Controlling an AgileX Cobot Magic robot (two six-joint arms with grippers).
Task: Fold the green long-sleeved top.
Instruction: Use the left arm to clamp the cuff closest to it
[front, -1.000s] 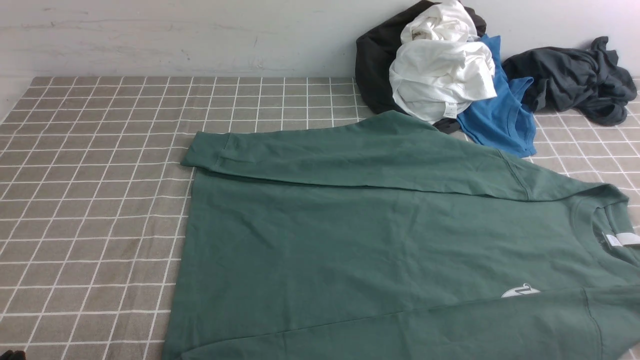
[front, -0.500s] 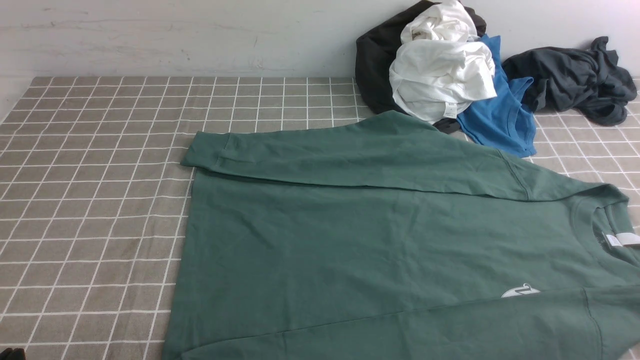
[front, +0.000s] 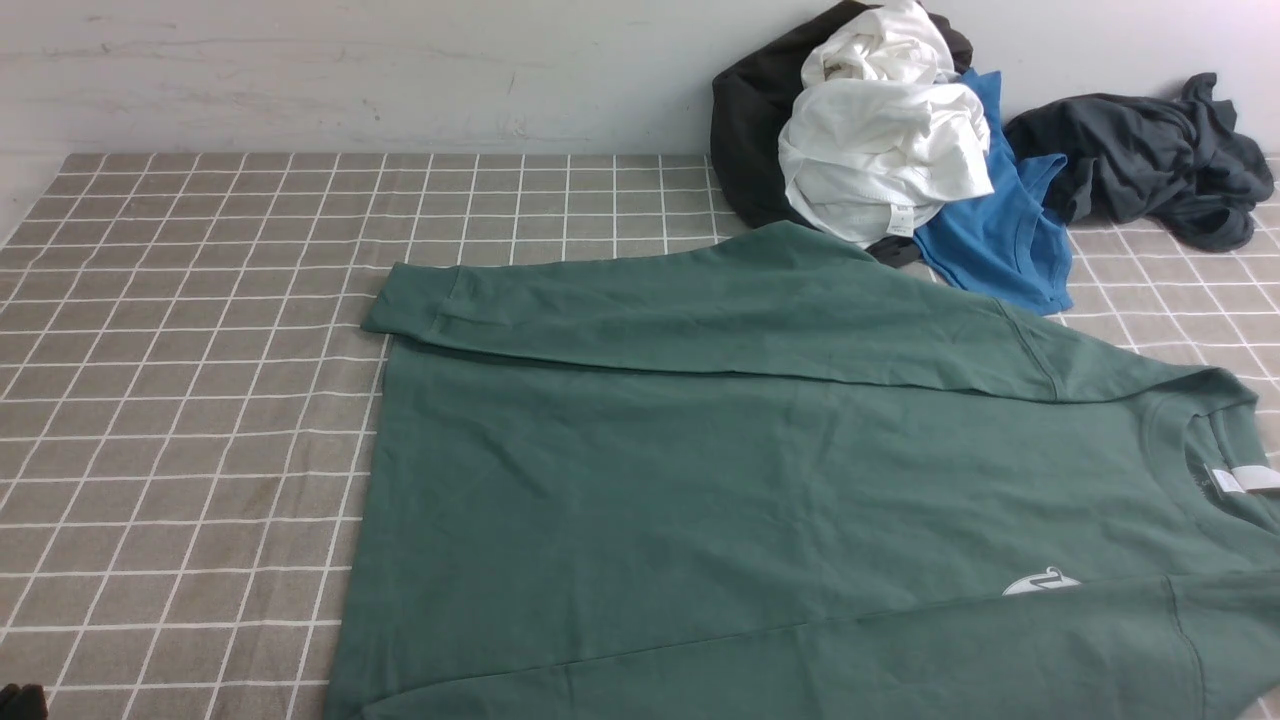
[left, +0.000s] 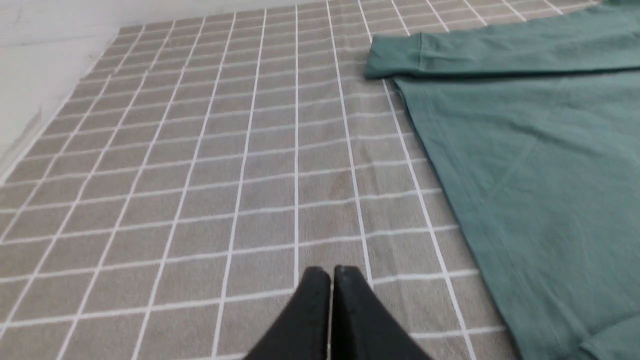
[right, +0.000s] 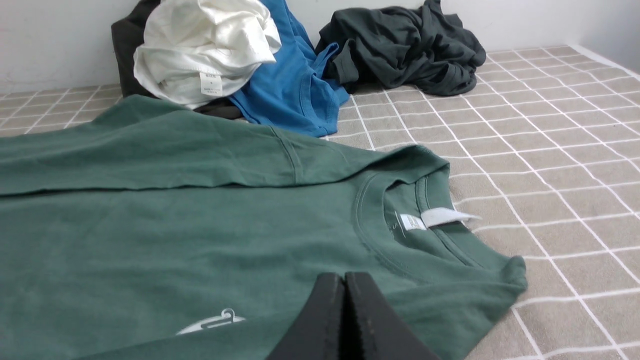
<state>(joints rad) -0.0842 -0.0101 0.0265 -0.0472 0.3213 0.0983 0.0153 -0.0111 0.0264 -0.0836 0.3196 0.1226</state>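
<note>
The green long-sleeved top (front: 760, 480) lies flat on the checked cloth, neck with white label (front: 1240, 480) at the right, hem at the left. Its far sleeve (front: 700, 310) is folded across the body, its cuff (front: 415, 300) at the left. Its near sleeve (front: 900, 655) lies along the front edge. My left gripper (left: 331, 272) is shut and empty above bare cloth, left of the hem (left: 450, 185); only its tip (front: 22, 700) shows in the front view. My right gripper (right: 344, 277) is shut and empty above the top (right: 175, 235), near the collar (right: 400, 225) and chest logo (right: 210, 322).
A pile of clothes sits at the back right against the wall: a white garment (front: 880, 150), a bright blue T-shirt (front: 1000, 240), a black garment (front: 745, 130) and a dark grey garment (front: 1150, 160). Checked cloth (front: 200, 350) covers the table left of the top.
The left gripper's tip has shifted slightly at the bottom left corner of the front view. The top has not moved.
</note>
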